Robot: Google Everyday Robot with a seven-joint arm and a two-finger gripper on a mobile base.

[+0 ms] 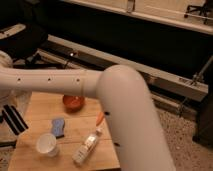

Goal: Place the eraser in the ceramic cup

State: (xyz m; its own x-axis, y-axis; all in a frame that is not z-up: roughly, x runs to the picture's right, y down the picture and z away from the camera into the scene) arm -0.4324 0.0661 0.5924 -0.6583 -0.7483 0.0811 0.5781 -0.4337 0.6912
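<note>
My gripper, black with white stripes, hangs tilted at the far left, just off the table's left edge. My gripper is at the left edge of the view, shut with no eraser in it. The ceramic cup, small, white and round, stands upright on the wooden table, below and to the right of the gripper and apart from it. My thick white arm runs across the view from the lower right to the gripper and hides the table's right part.
A blue sponge-like block lies just right of the cup. A red-orange bowl sits behind it. An orange carrot-like piece and a white bottle lie near the arm. A dark rail and floor lie behind the table.
</note>
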